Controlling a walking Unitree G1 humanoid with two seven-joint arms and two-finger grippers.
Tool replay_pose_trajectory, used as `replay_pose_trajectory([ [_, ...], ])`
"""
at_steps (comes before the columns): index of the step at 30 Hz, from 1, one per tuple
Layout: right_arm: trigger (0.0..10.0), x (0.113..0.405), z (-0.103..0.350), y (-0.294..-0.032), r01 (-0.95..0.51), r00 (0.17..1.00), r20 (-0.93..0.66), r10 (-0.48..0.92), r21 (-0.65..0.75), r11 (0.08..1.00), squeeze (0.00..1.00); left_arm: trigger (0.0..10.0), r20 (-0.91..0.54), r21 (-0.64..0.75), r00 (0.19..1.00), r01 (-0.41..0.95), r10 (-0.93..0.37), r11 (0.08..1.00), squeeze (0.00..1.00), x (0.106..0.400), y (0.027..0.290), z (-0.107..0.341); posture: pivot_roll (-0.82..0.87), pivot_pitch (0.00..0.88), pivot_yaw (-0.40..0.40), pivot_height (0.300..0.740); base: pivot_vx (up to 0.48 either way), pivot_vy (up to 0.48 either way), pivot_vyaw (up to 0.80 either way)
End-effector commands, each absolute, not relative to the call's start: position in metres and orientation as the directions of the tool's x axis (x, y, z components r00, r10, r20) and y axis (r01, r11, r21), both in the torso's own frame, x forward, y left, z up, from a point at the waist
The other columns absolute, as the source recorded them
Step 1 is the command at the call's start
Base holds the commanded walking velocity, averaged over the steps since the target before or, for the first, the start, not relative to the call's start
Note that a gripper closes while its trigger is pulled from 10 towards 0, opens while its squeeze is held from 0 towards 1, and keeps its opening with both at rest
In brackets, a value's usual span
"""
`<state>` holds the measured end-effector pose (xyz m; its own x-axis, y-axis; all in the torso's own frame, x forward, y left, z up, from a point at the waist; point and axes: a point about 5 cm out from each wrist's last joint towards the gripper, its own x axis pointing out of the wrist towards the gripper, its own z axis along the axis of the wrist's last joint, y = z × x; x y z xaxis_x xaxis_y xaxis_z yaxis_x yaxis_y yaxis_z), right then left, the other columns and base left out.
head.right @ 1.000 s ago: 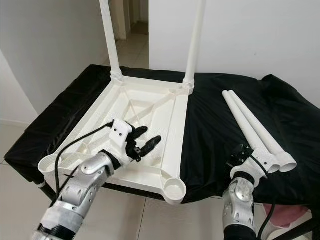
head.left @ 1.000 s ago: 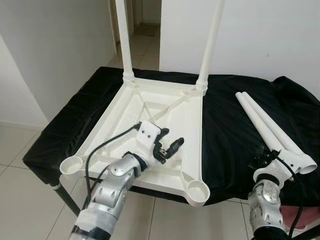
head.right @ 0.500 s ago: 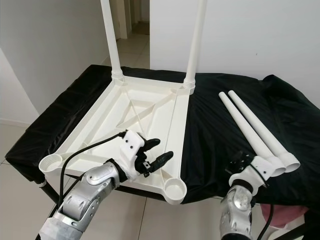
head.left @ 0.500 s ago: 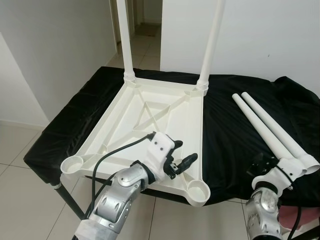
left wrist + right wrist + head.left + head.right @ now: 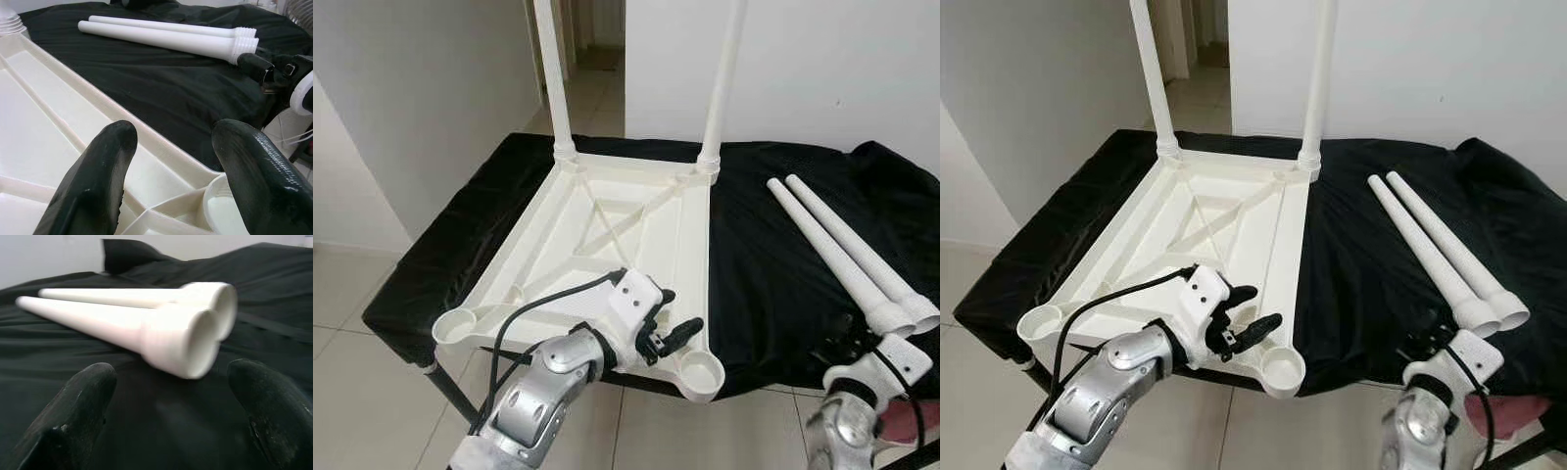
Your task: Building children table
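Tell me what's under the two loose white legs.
The legs lie side by side on a black cloth. What the cloth covers is hidden, apart from a dark frame leg below.

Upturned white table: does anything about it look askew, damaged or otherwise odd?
No damage shows. The upturned table top has two legs standing in its far corners, while its two near sockets are empty. Two loose legs lie on the black cloth.
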<state>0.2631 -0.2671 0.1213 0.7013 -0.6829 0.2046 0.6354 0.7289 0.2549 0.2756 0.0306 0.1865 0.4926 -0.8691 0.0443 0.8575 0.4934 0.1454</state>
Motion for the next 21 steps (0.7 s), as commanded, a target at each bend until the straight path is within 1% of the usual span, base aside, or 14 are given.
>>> replay_pose_trajectory([
  [1,10.0,0.259,0.118,-0.271,0.652,0.695,0.185,-0.695,0.248,0.717,0.00,10.0,0.012,0.150,0.382,0.913,-0.924,0.379,0.00,0.266,0.027,0.184,-0.04,0.151,0.078,0.740,0.000,0.000,0.00],
  [4,10.0,0.261,0.117,-0.273,0.642,0.705,0.181,-0.686,0.247,0.726,0.00,10.0,0.007,0.154,0.376,0.915,-0.926,0.373,0.00,0.266,0.027,0.184,-0.04,0.152,0.079,0.740,0.000,0.000,0.00],
  [6,10.0,0.263,0.119,-0.276,0.629,0.719,0.182,-0.671,0.242,0.739,0.00,10.0,0.002,0.159,0.373,0.916,-0.928,0.368,0.00,0.265,0.026,0.185,-0.03,0.153,0.080,0.740,0.000,0.000,0.00],
  [7,10.0,0.267,0.120,-0.278,0.608,0.738,0.182,-0.650,0.239,0.757,0.00,10.0,-0.001,0.161,0.371,0.917,-0.929,0.366,0.00,0.264,0.027,0.185,-0.03,0.154,0.080,0.740,0.000,0.000,0.00],
  [10,10.0,0.270,0.121,-0.279,0.589,0.754,0.185,-0.631,0.235,0.773,0.00,10.0,-0.005,0.164,0.371,0.916,-0.929,0.365,0.00,0.264,0.027,0.185,-0.03,0.154,0.080,0.740,0.000,0.000,0.00],
  [13,10.0,0.283,0.124,-0.280,0.513,0.813,0.174,-0.555,0.238,0.825,0.00,10.0,-0.006,0.166,0.382,0.912,-0.924,0.376,0.00,0.264,0.028,0.187,-0.02,0.155,0.070,0.740,0.000,0.000,0.00],
  [16,10.0,0.286,0.126,-0.279,0.492,0.827,0.178,-0.534,0.231,0.839,0.00,10.0,-0.003,0.166,0.388,0.909,-0.922,0.382,0.00,0.265,0.028,0.187,-0.01,0.153,0.066,0.740,0.000,0.000,0.00],
  [19,10.0,0.300,0.128,-0.271,0.404,0.879,0.171,-0.445,0.226,0.886,0.00,10.0,0.008,0.175,0.403,0.900,-0.915,0.398,0.00,0.267,0.028,0.190,0.01,0.148,0.048,0.740,0.000,0.000,0.00],
  [21,10.0,0.304,0.128,-0.269,0.381,0.891,0.168,-0.422,0.227,0.896,0.00,10.0,0.010,0.176,0.406,0.899,-0.914,0.402,0.00,0.267,0.028,0.191,0.01,0.148,0.048,0.740,0.000,0.000,0.00],
])
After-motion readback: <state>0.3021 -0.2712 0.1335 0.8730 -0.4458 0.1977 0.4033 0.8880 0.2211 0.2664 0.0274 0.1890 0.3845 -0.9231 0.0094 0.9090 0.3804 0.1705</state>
